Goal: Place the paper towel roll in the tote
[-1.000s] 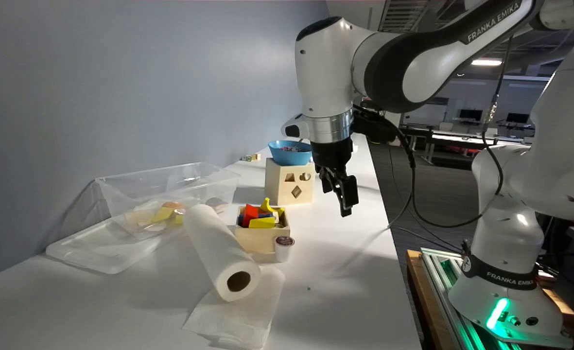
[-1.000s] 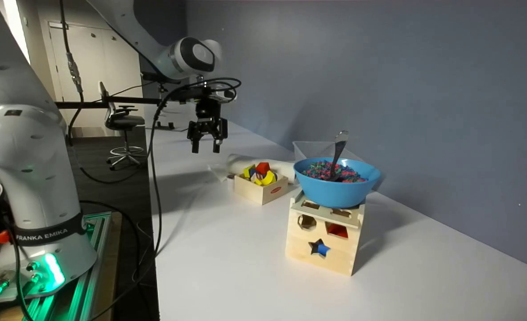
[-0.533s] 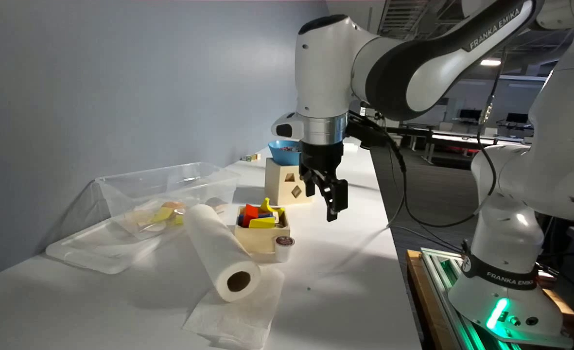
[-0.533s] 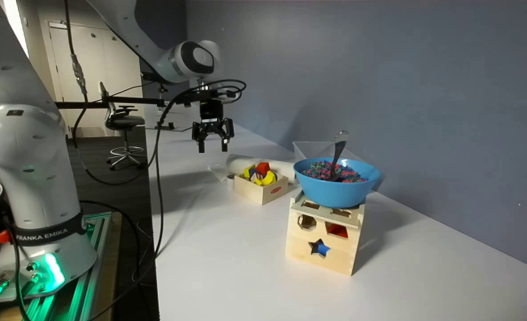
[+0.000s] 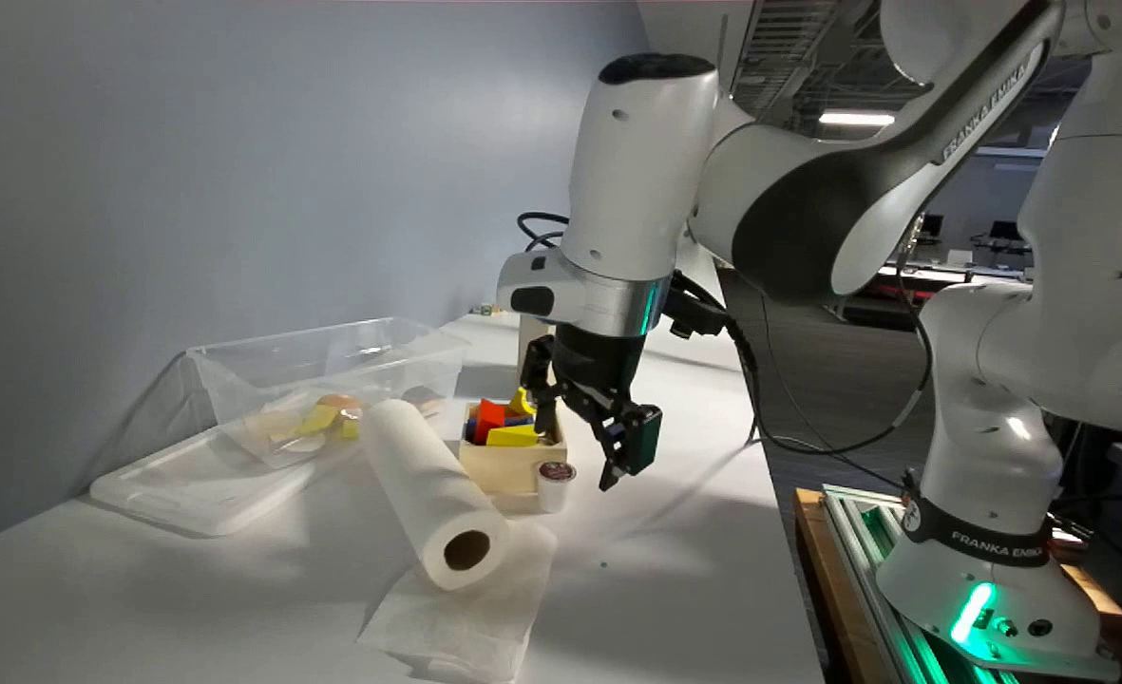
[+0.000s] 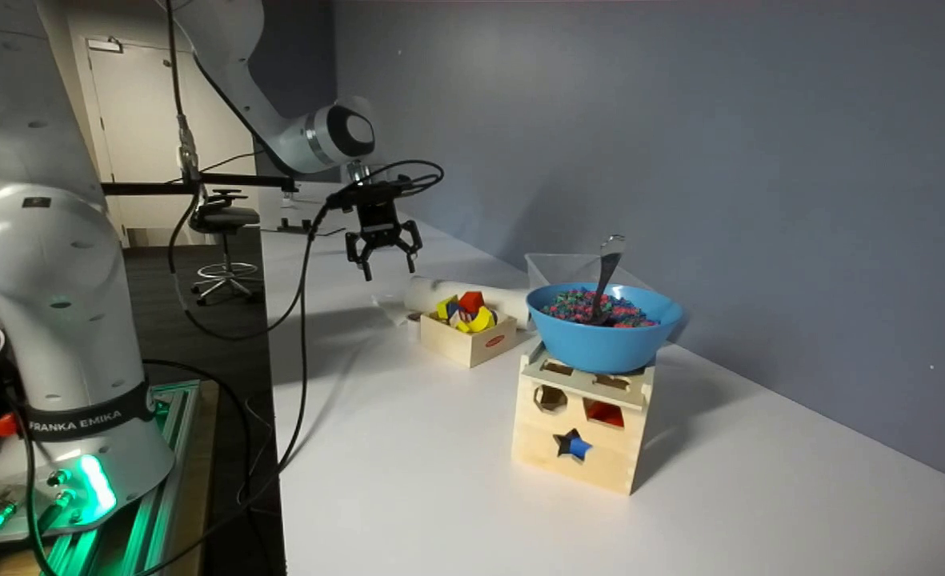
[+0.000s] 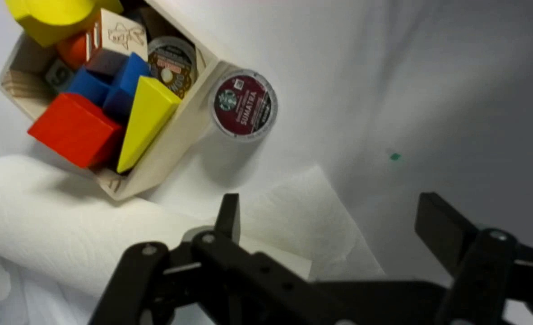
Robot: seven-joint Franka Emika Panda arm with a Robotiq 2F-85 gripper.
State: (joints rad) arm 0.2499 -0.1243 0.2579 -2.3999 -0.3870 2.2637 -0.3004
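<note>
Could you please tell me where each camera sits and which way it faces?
An exterior view: above the table, nearer the paper towel roll and tote, looking lengthwise; arm, base and gripper show.
An exterior view: nearer the shape box, looking the opposite way; arm, base and gripper show.
Wrist view: at the open gripper, looking down on the block tray and part of the paper towel roll; only gripper parts show.
Both exterior views share the paper towel roll and block tray.

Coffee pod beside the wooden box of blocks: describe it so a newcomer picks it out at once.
On the white table, find the open wooden box piled with coloured blocks. The coffee pod stands just outside it, by one corner. Its maroon lid reads SUMATRA, unlike the brown-lidded pod inside the box.
</note>
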